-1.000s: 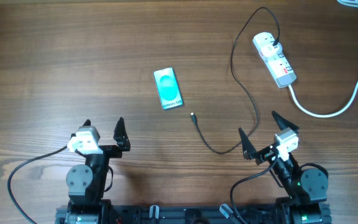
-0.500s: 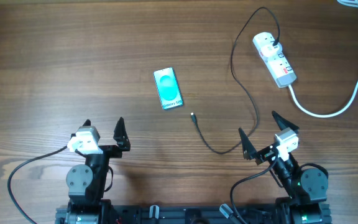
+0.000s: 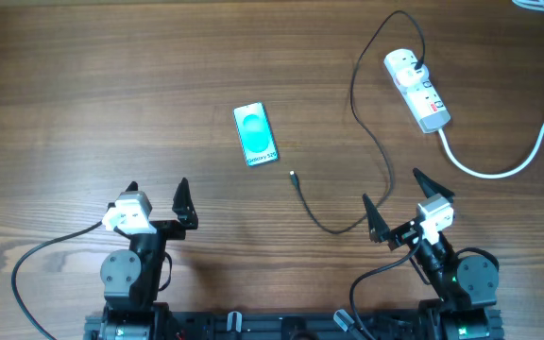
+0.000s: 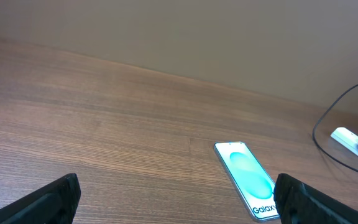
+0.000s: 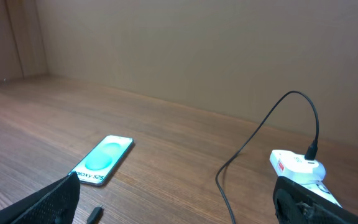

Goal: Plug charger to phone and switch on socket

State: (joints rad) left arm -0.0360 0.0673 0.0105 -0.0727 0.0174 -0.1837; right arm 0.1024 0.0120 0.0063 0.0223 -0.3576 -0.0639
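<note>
The phone [image 3: 256, 134] lies flat in the middle of the table, teal screen up; it also shows in the left wrist view as the phone [image 4: 247, 177] and in the right wrist view as the phone [image 5: 104, 158]. The charger [image 3: 371, 132] runs as a thin black cable from the socket [image 3: 416, 90] at the far right down to a loose plug tip [image 3: 294, 176] lying apart from the phone. My left gripper [image 3: 157, 196] stands open near the front left, nothing in it. My right gripper [image 3: 399, 194] stands open near the front right, just beside the cable loop.
A thick white cord [image 3: 508, 161] curves from the socket toward the right edge of the table. Bare wooden tabletop [image 3: 111, 85] surrounds the phone. Both arm bases sit at the front edge.
</note>
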